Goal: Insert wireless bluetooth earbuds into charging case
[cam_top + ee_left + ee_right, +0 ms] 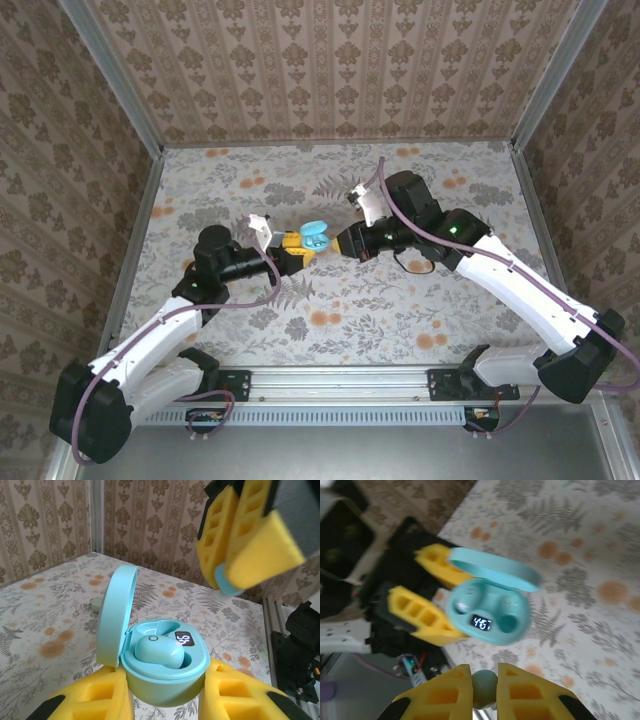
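Note:
The sky-blue charging case [167,682] is lifted off the table, pinched between the yellow fingers of my left gripper [165,692], which is shut on it. Its lid [117,615] stands open to the back. One teal earbud [159,652] sits in the near pocket, and the far pocket [155,628] is bare. My right gripper [484,680] is shut on the second earbud [484,686] and hovers just short of the case [487,612], apart from it. From above, both grippers [298,247] [340,243] meet at the table's middle around the case [315,235].
The floral table cover [400,310] spreads all round the grippers. Patterned walls close off the back and both sides. An aluminium rail [340,385] runs along the near edge by the arm bases. A small grey object [95,603] lies on the table behind the lid.

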{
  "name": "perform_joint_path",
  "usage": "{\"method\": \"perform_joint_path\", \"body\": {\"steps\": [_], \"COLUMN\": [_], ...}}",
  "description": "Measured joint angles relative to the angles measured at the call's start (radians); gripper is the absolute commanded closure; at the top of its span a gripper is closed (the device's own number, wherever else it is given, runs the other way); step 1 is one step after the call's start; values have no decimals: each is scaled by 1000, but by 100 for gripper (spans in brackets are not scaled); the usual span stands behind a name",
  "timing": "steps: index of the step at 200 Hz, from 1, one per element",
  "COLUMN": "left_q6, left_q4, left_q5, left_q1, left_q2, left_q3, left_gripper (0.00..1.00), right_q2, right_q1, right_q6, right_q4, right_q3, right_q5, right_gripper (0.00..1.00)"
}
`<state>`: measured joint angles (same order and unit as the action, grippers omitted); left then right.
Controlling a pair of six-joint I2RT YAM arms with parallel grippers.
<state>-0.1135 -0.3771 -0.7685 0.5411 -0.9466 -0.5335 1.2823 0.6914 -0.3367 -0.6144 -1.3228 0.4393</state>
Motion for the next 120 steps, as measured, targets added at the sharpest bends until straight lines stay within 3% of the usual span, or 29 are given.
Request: {"method": "perform_joint_path", "body": {"steps": [120], "left_q6": [-34], "left_q4": [-21], "left_q5": [-72], "left_q1": [4], "left_q2": [1], "left_q3": [-5], "left_gripper": [90], "right_q2": [24], "right_q1": [26], "right_q6": [39], "right_q4": [103], "right_q3": [-8], "right_q5": [40], "right_gripper": [87]}}
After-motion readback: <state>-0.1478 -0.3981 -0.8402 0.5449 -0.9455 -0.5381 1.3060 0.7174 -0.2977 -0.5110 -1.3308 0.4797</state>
